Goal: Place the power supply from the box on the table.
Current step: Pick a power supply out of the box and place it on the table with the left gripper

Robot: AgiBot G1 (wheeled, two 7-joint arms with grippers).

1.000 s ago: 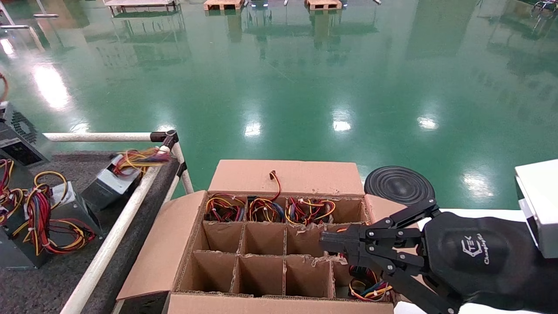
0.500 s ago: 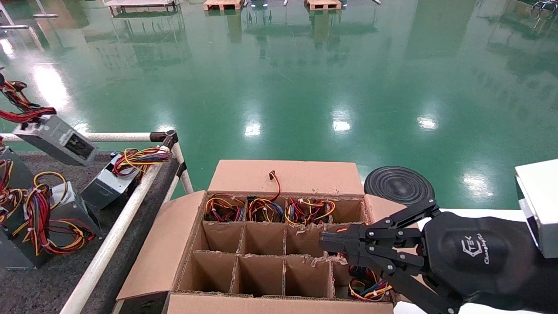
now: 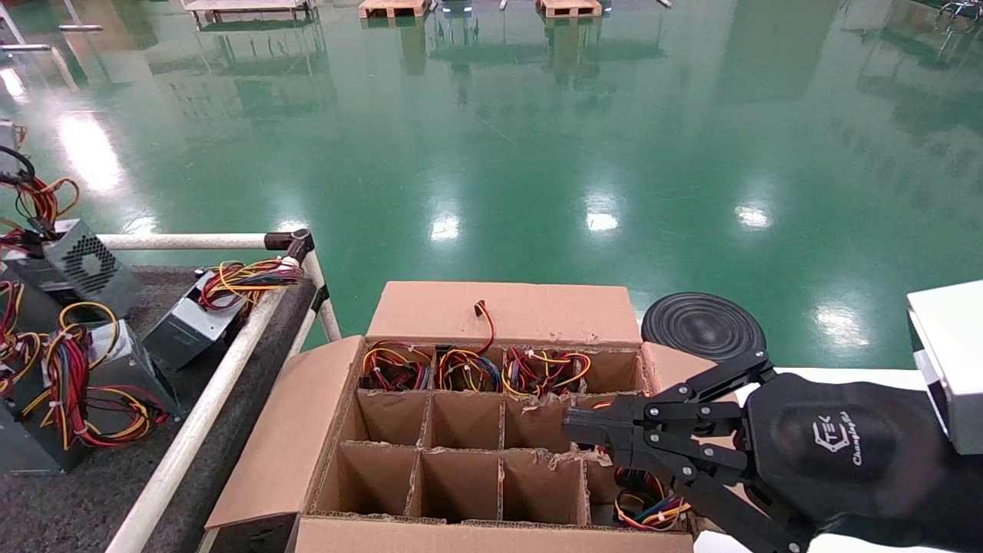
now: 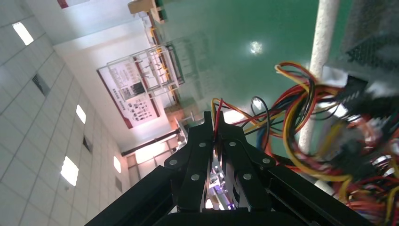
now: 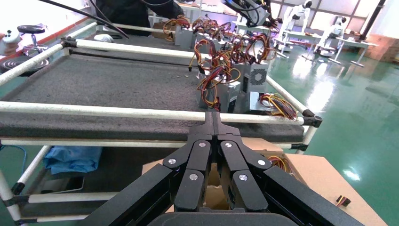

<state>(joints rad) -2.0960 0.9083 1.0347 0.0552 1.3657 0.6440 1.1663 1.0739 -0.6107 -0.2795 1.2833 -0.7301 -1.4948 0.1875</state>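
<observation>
The power supply [image 3: 84, 265], grey with a honeycomb grille, hangs tilted at the table's [image 3: 69, 491] far left end, its red and yellow wires [image 3: 34, 201] running up out of view. In the left wrist view my left gripper [image 4: 216, 123] is shut on those wires [image 4: 301, 113], with the grey unit [image 4: 371, 52] beyond it. Whether the unit touches the table I cannot tell. The brown cardboard box [image 3: 491, 315] stands open to the right of the table. My right gripper [image 3: 572, 426] hovers shut and empty over the box's right cells, also seen as the right gripper [image 5: 212, 117].
Other grey units with wire bundles lie on the table [image 3: 188, 322], [image 3: 115, 369]. A white rail [image 3: 192, 422] edges the table beside the box. Wire bundles fill three of the box's back cells [image 3: 468, 369]. A black round disc [image 3: 703, 326] sits behind the box.
The power supply hanging from my left gripper has swung and turned, showing its grille instead of its socket face, and has sunk lower over the table. The right arm has not moved.
</observation>
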